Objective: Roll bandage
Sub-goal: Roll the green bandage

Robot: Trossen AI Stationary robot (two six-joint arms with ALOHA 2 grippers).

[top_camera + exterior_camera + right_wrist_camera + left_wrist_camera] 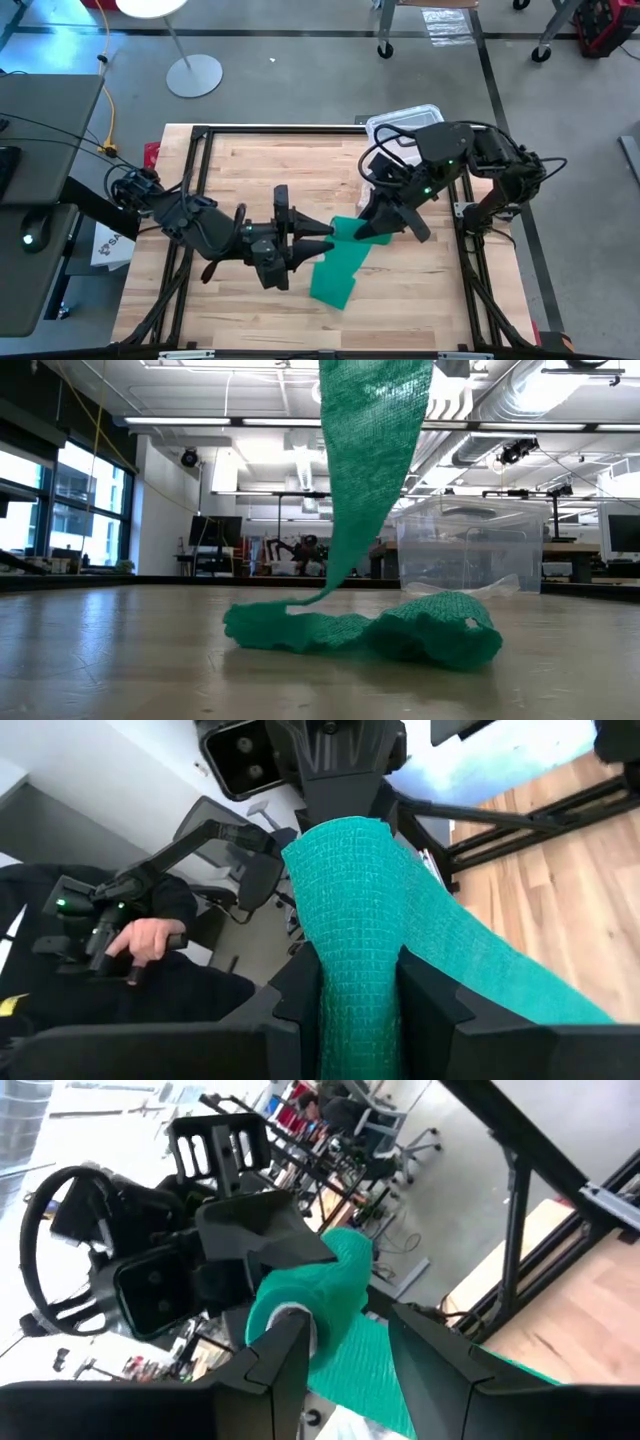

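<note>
At the centre of the high view, the left pincer point(325, 238) is part open and only the right pincer point(372, 232) clamps the bandage point(338, 268), its tail heaped on the surface point(250, 170); uneven pulling could slip it free.

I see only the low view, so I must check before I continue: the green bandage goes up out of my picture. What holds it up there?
Observer: The right gripper is shut on the bandage; the strip runs between its fingers.
Operator: And where is the left arm?
Observer: The left gripper is at the same raised end, tip to tip with the right one above the middle of the table.
Operator: Is the part on the table rolled already?
Observer: No. From above it lies as an unrolled strip beside the place where the grippers meet.
</note>
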